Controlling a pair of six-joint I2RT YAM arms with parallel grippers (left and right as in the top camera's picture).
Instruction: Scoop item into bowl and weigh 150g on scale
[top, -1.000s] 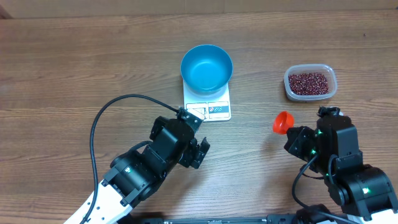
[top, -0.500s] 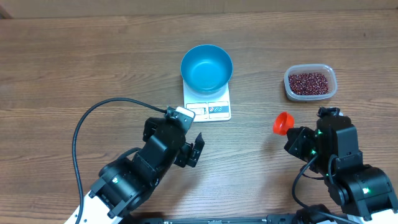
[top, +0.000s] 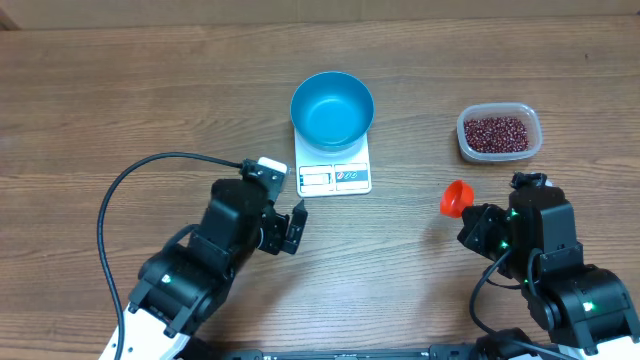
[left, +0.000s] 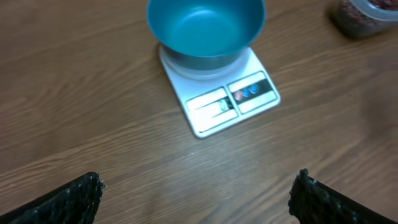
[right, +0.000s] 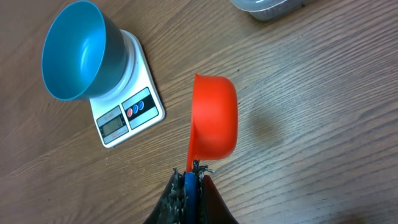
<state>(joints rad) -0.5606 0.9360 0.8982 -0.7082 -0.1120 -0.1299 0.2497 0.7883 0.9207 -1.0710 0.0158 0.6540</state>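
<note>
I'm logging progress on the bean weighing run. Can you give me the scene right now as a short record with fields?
bowl: blue, empty, sitting on the scale
scale: white, on the table, display and buttons facing the arms
beans: all in the clear tub, right of the scale
scoop: orange, no beans visible in it, held above the table between scale and tub
left jaws: wide open, holding nothing, on the near side of the scale
right jaws: shut on the scoop's handle

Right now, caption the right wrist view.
Right tool grips an orange scoop; empty blue bowl sits on the scale.
</note>
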